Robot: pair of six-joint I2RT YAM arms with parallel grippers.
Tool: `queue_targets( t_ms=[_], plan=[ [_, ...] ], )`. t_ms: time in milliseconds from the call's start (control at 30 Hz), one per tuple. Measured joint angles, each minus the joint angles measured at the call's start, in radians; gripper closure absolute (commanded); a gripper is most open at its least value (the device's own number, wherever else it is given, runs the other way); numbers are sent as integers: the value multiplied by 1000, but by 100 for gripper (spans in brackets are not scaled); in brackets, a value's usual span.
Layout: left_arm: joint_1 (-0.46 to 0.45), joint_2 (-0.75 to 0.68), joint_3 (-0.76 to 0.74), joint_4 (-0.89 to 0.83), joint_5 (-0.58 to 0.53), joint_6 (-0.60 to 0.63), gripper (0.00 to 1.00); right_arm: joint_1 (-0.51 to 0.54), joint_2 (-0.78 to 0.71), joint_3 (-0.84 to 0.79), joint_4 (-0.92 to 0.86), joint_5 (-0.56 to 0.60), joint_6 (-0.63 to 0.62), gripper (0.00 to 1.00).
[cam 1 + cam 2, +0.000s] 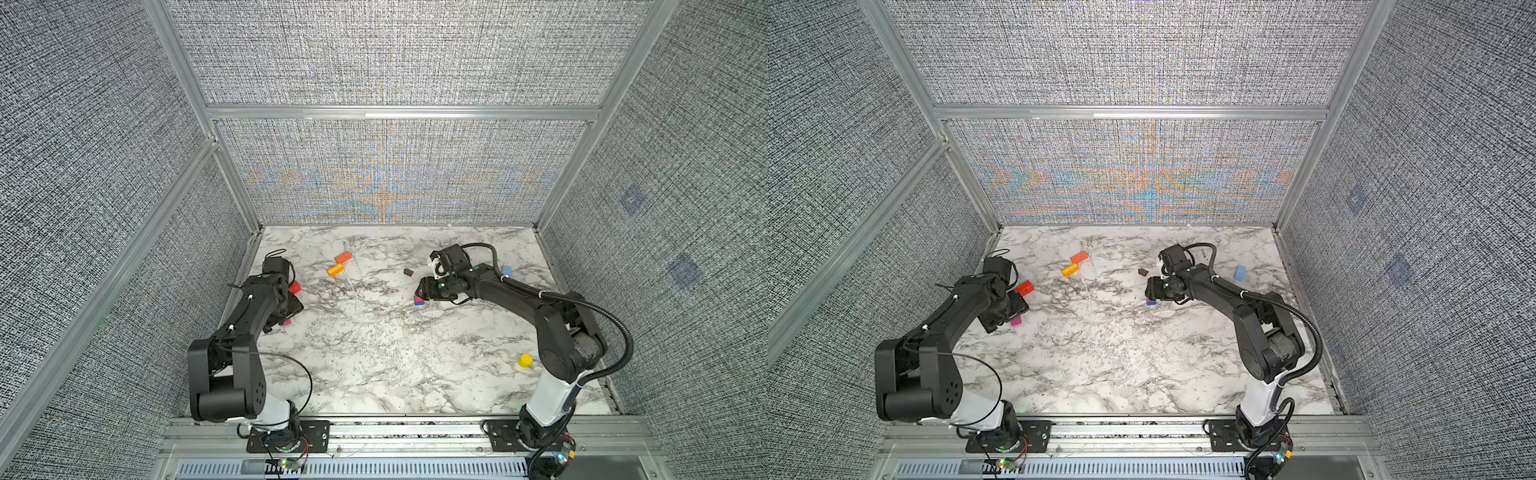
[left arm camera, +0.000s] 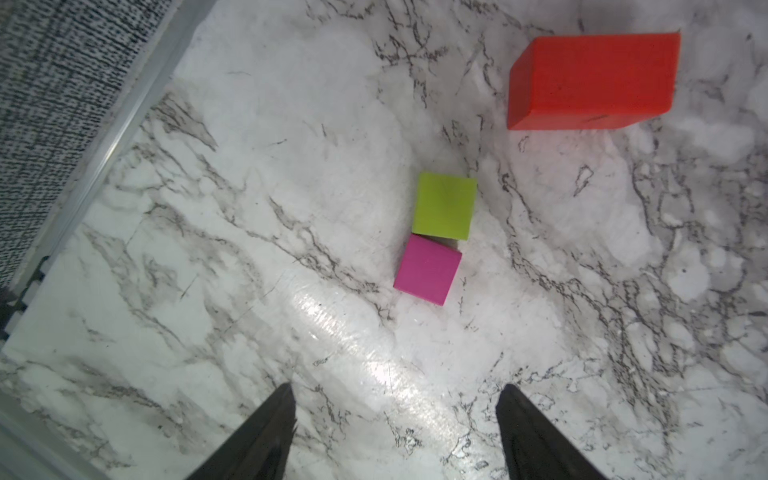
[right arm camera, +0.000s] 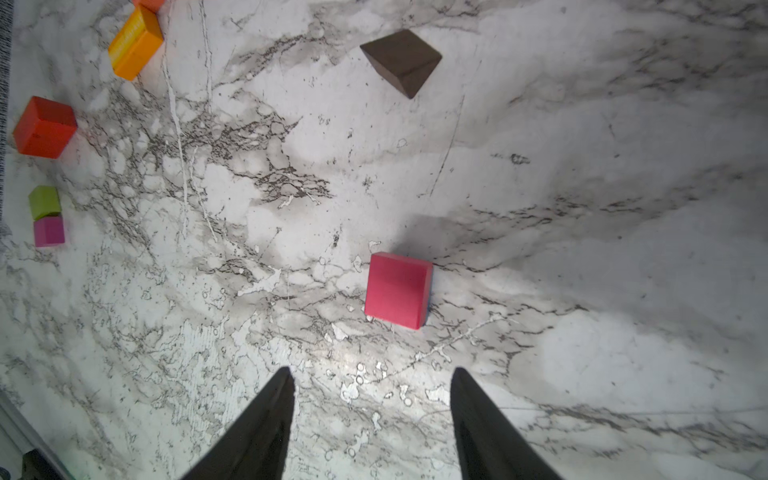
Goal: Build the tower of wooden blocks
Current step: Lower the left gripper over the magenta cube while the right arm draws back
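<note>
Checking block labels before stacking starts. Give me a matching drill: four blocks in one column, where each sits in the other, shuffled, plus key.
Blocks
1. green cube
2. pink slab
3. yellow cylinder
4. brown block

Places
A. alone, close beside the right arm
B. touching the magenta cube
C. alone, between the orange-yellow block and the light blue block
D. on top of a blue block

Pairs: 1-B, 2-D, 3-A, 4-C
</note>
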Motion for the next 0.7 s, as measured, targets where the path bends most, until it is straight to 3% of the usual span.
queue_targets(
  t_ms=[100,267,400,700],
  plan=[
    [0,69,40,5,8,17,22,-15,-41,-59,71,-16,9,2],
    [0,130,71,6,12,43,29,-19,-76,-106,162,-36,24,1],
    [0,160,84,6,10,59,45,-31,-84,-125,208,-40,36,1],
    [0,197,79,11,10,80,40,-51,-102,-160,260,-64,54,1]
  ],
)
